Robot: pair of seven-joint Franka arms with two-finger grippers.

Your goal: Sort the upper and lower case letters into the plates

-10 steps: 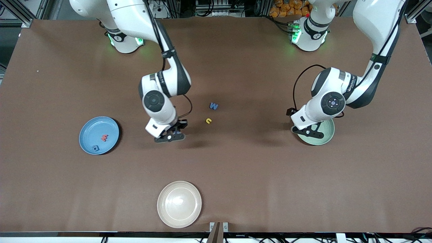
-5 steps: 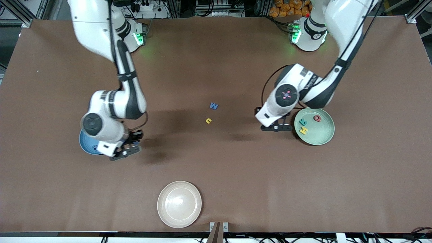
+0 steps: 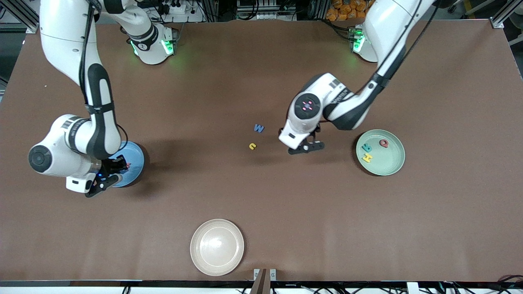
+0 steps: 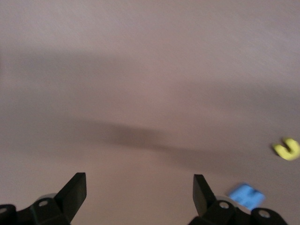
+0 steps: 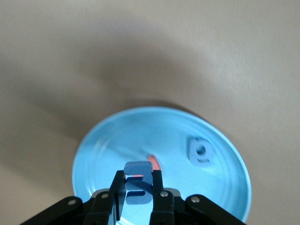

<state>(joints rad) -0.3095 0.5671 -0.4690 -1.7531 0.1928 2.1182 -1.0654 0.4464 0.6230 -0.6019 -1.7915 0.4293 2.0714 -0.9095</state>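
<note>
Now sorting foam letters.
Right pincer clamped on small blue foam letter over round blue plastic plate; left pincer apart above brown tabletop, near yellow foam letter.

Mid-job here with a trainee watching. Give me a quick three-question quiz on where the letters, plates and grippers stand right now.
1. True or false: the right gripper is empty.
2. Which plate holds three letters? A) blue plate B) mint green plate C) cream plate
3. Fill in: the letters lying on the bare table are the blue letter and the ____ one.

Key:
1. False. It is shut on a blue foam letter over the blue plate.
2. B.
3. Yellow: the yellow letter lies nearer the front camera than the blue one; the open left gripper hovers beside both.
</note>
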